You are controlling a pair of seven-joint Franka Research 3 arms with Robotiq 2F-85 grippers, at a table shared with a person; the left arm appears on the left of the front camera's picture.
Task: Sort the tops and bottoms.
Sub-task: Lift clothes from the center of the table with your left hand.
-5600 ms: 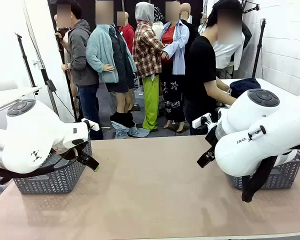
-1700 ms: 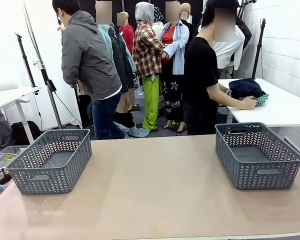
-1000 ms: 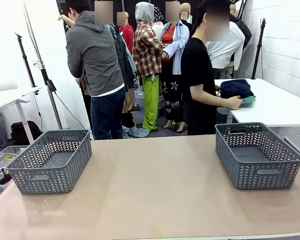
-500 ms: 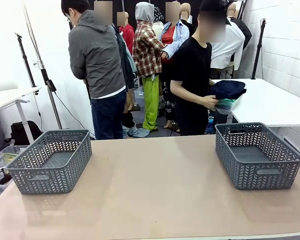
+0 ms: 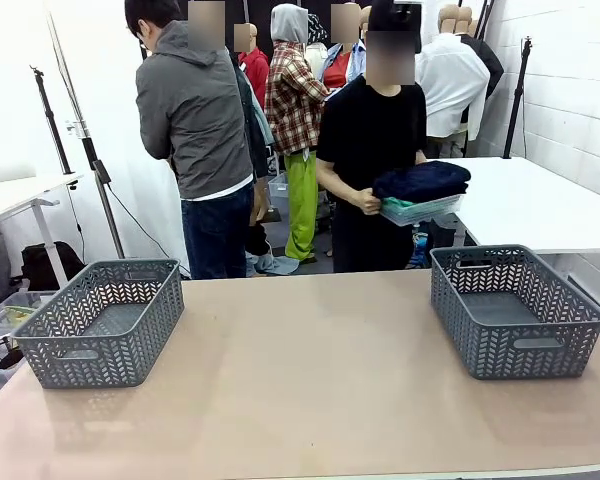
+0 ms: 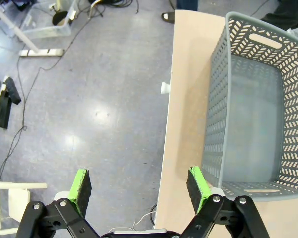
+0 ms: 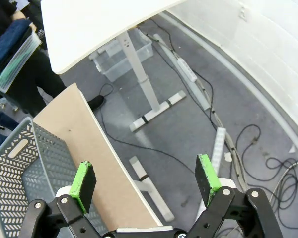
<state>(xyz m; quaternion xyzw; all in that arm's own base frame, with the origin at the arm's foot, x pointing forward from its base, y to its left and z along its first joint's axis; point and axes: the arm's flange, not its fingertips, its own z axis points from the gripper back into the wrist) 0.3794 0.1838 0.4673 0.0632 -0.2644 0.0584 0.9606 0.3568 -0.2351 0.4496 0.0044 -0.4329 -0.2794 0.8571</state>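
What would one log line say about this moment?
left claw: open, by basket | right claw: open, by other basket | person: holding folded clothes

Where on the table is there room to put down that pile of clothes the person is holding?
The bare stretch of table between the left basket and the right basket is free, front to back. Both baskets are empty too. Nowhere is crowded.

Bright even indoor light, soft shadows, sharp focus, glare on floor (image 6: 102,111), wrist-view edges bowed
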